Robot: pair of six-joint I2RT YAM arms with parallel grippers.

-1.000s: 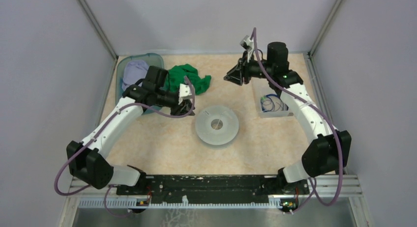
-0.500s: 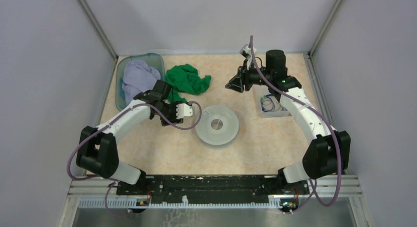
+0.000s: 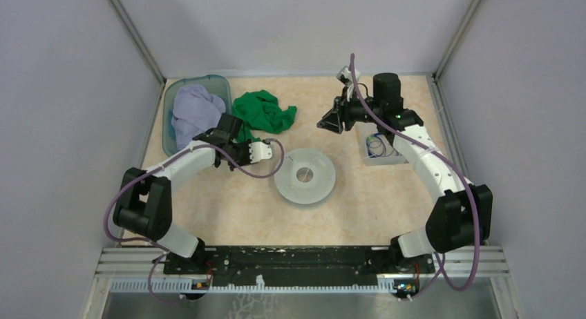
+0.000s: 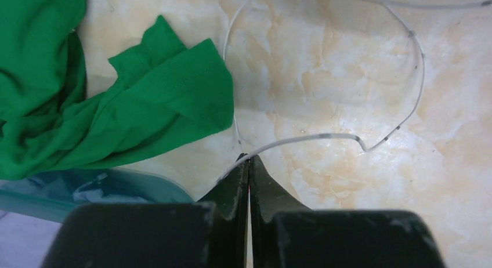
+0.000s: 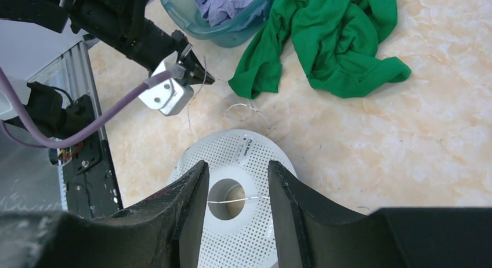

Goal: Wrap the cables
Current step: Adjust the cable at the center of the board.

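Plain grey walls (image 3: 290,29) rise beyond the right pincer (image 3: 325,123), metal posts (image 3: 135,32) in their corners; the beige marbled worktop (image 3: 373,208) is evenly lit.

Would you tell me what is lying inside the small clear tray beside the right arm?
The clear tray holds a coiled dark blue cable with a green bit. The right arm covers the tray's right part, so anything there is hidden.

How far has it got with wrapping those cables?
Nothing looks wrapped yet. In hand: the left gripper pinches the whitish cable, which trails loose over the table; the right gripper hangs open above the spool. Left to do: winding that cable, and the dark blue cable lying in its tray.
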